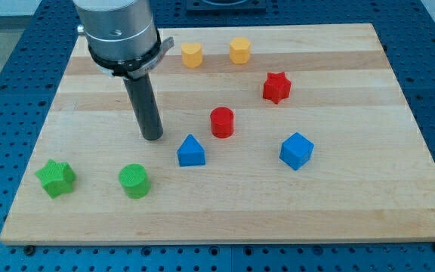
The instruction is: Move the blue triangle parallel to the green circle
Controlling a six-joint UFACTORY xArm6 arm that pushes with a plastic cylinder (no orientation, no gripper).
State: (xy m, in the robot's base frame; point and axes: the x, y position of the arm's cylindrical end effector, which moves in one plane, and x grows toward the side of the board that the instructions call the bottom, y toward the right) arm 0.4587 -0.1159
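Camera view: the blue triangle [191, 151] sits on the wooden desk [353, 204], to the right of the green circle [134, 181] and a little nearer the view's top than it — close to level with it, but not quite. The rod's lower end, the tip [152, 137], rests on the desk just left of the blue triangle and slightly above it, apart from it, with a small gap showing. The tool here is only this straight dark rod; it has nothing to open or close, so it holds nothing.

Judging by this layout, the task looks barely begun or partway — the triangle needs a short nudge toward the view's bottom to line up with the green circle. From the triangle, the red cylinder [222, 122] lies up and right, the blue cube [296, 150] farther right, and the green star [56, 178] far left beyond the circle.
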